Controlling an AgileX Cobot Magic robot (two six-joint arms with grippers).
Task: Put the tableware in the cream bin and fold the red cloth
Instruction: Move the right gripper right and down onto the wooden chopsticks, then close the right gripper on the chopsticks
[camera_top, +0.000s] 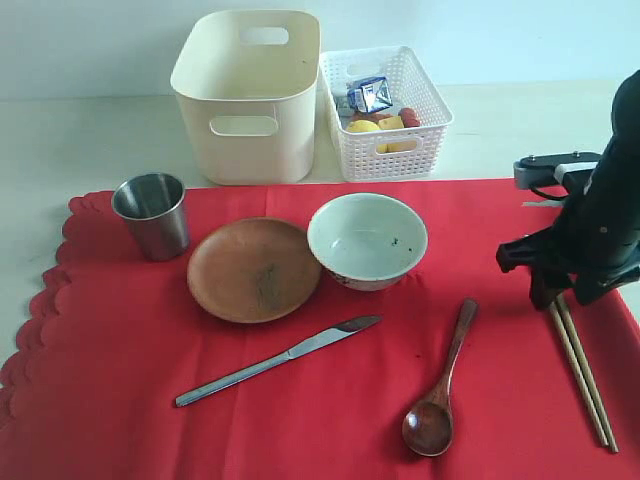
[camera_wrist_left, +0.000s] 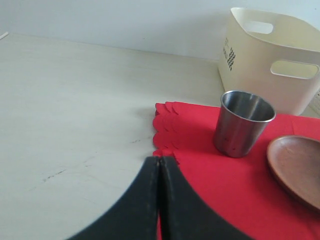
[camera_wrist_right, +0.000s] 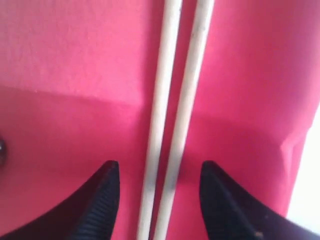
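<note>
On the red cloth (camera_top: 120, 400) lie a steel cup (camera_top: 152, 214), a brown wooden plate (camera_top: 254, 269), a white bowl (camera_top: 367, 241), a steel knife (camera_top: 277, 360), a dark wooden spoon (camera_top: 441, 380) and wooden chopsticks (camera_top: 582, 372). The cream bin (camera_top: 248, 95) stands behind the cloth. My right gripper (camera_top: 555, 296) is low over the far end of the chopsticks (camera_wrist_right: 172, 115), open, its fingers (camera_wrist_right: 107, 180) either side of both sticks. My left gripper (camera_wrist_left: 159, 159) is shut and holds nothing, near the cloth's scalloped edge (camera_wrist_left: 162, 131), with the cup (camera_wrist_left: 242, 122) and the bin (camera_wrist_left: 272, 57) beyond it.
A white lattice basket (camera_top: 383, 110) with food items stands right of the cream bin. Bare pale table (camera_top: 60, 140) surrounds the cloth at the left and back. The left arm does not show in the exterior view.
</note>
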